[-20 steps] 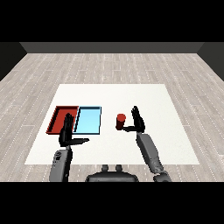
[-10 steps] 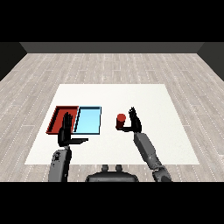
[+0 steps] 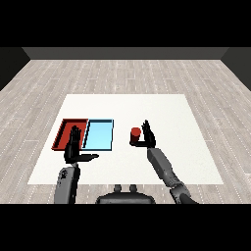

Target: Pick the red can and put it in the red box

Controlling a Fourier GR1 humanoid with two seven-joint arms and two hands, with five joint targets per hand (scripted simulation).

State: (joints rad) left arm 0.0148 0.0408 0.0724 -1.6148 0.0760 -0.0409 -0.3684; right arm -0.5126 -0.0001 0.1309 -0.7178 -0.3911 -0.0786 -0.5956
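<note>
Short cylindrical red can [image 3: 135, 136] stood on flat white worktop [image 3: 171, 117], right hand [image 3: 147, 137] held open just beside it, nothing gripped; left hand [image 3: 74, 149] open, empty.

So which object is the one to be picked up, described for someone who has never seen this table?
On the white table, look right of the light blue tray. A small red can stands there, just left of the right hand. It is the only upright cylinder; the other red thing is a flat tray.
</note>
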